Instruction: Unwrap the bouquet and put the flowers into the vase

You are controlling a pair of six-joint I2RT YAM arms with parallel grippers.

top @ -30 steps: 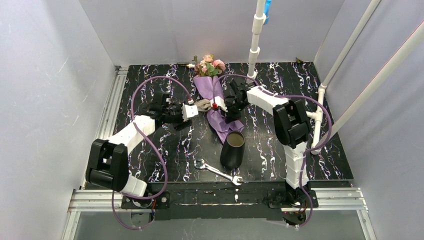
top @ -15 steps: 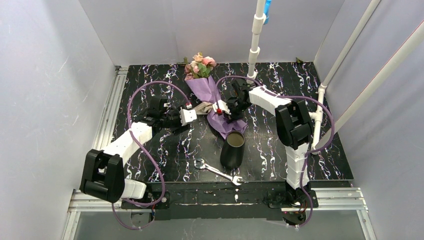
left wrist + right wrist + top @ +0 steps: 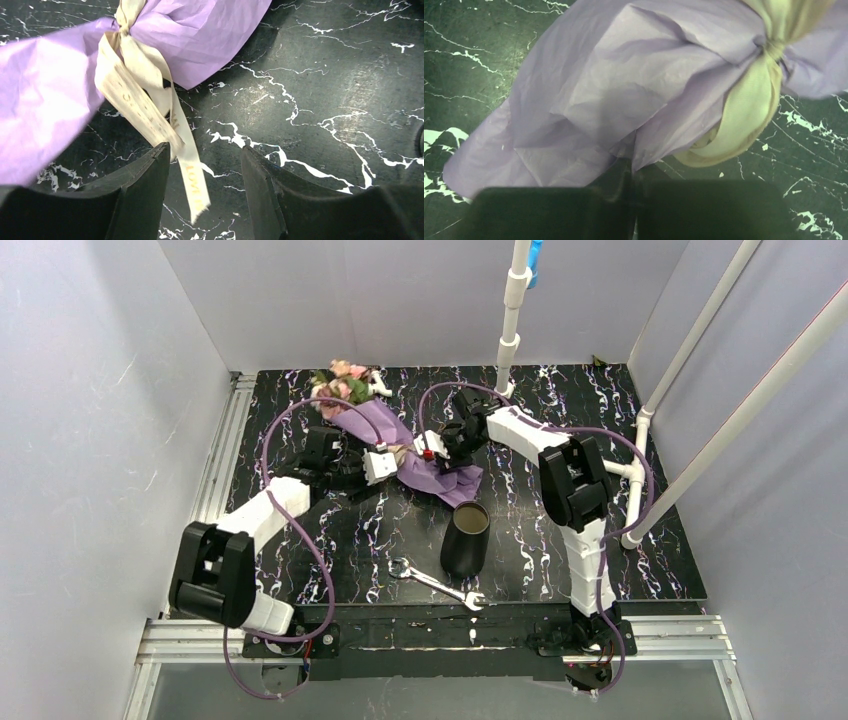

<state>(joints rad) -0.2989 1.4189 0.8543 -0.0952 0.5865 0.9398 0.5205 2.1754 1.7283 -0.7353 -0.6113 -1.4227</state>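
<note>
Pinching the bouquet's (image 3: 385,430) thin paper tail, my right gripper (image 3: 633,172) is closed tight; my left gripper (image 3: 205,152) stands half open around the loose ribbon (image 3: 145,100) end, gripping nothing. The bundle lies far-centre, flowers (image 3: 340,380) far left. It looks light, crinkly and easily torn, so I'd pull the ribbon end, minding the vase (image 3: 466,538) just nearer, with the wrench (image 3: 437,584) nearer still.

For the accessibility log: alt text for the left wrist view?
A beige ribbon knotted round the purple paper bouquet trails its loose tail between the fingers of the open left end effector. A black, white-veined table lies beneath.
</note>
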